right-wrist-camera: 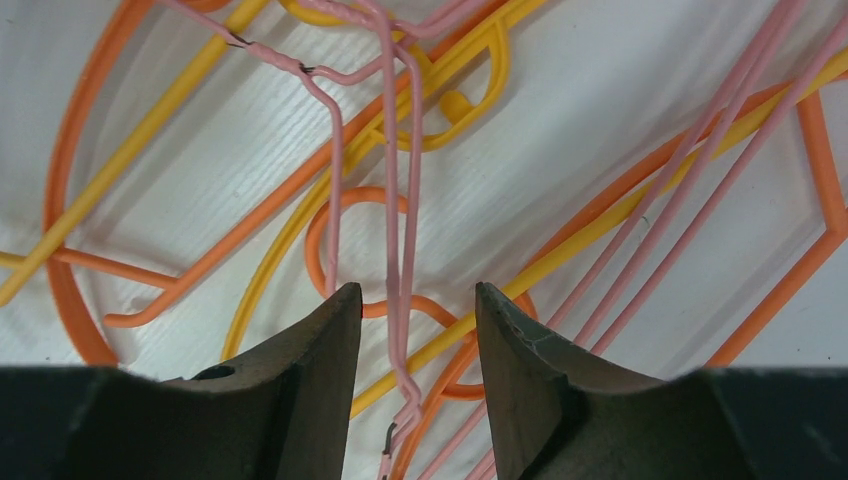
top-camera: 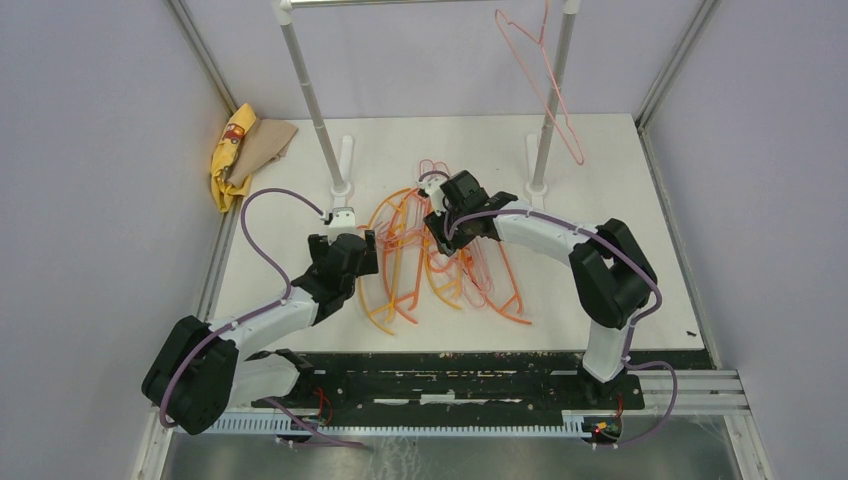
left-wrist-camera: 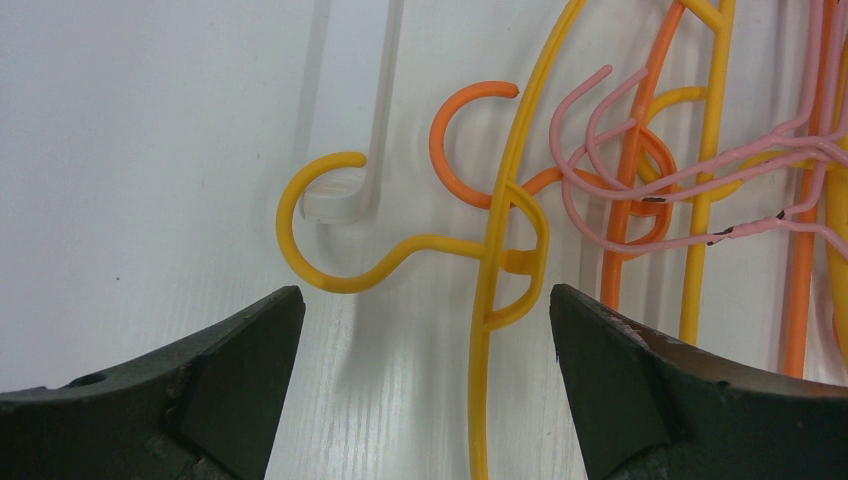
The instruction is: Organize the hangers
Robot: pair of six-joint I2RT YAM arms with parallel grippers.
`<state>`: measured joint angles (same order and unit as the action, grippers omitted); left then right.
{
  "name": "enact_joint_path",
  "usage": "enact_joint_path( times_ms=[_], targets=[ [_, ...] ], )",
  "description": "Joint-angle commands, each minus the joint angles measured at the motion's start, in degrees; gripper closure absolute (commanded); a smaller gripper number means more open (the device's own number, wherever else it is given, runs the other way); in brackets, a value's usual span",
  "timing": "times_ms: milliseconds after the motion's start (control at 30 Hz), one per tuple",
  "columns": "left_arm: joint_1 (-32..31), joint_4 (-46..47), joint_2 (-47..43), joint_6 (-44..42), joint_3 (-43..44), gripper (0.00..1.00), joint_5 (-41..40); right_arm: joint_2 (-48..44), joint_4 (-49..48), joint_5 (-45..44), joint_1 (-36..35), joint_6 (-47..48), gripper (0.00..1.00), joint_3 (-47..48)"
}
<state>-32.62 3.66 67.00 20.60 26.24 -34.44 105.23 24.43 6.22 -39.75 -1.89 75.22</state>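
Before the white-poled metal rack (top-camera: 312,105), tangled orange, yellow and pink triangular hangers (top-camera: 452,276) lay flat, hooks pointing left, bodies running away from it. One thin pink wire hanger (top-camera: 556,112) hung slanted beside its pole. Left gripper (left-wrist-camera: 425,300) and right gripper (right-wrist-camera: 410,300) both gaped over the heap.

We see a central pile of hangers (top-camera: 440,265) in orange, yellow-orange and pale pink, one pink hanger (top-camera: 545,80) at upper right, a yellow cloth (top-camera: 232,150) with red print at upper left, a white table (top-camera: 620,200), and lilac cables (top-camera: 244,215) on black-and-white arms (top-camera: 540,232).
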Motion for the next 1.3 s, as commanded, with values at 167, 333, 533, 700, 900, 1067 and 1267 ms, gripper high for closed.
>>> enact_joint_path(
  times_ms=[167, 333, 533, 700, 900, 1067, 1267],
  targets=[
    [-0.16, 3.11, -1.32, 1.87, 0.89, 0.01, -0.72, 2.4, -3.61, -0.4, 1.2, 1.2, 0.48, 1.04],
    [-0.22, 3.02, -1.39, 1.8, 0.83, 0.01, -0.96, 3.34, -4.03, 2.1, 1.76, 0.33, 0.57, 0.67],
    [-0.17, 2.84, -1.73, 1.86, 0.71, 0.01, -1.05, 3.8, -4.3, 2.77, 1.82, -0.36, 0.69, -0.25],
    [-0.17, 2.76, -2.09, 1.84, 0.65, 0.01, -1.03, 3.63, -4.1, 3.07, 2.0, -0.66, 0.76, -0.47],
    [-0.17, 2.54, -2.71, 1.93, 0.48, 0.01, -1.45, -0.65, -3.53, 3.38, 2.21, -2.16, 0.99, -1.26],
    [-0.16, 2.38, -4.32, 3.09, -0.2, 0.01, -3.02, -7.89, -3.79, 3.16, 2.34, -4.62, 0.99, -2.66],
    [-0.18, 3.1, -8.34, 3.35, -1.94, 0.01, -3.77, -14.55, -9.32, 5.46, 3.45, -12.04, 0.99, -3.76]
  ],
)
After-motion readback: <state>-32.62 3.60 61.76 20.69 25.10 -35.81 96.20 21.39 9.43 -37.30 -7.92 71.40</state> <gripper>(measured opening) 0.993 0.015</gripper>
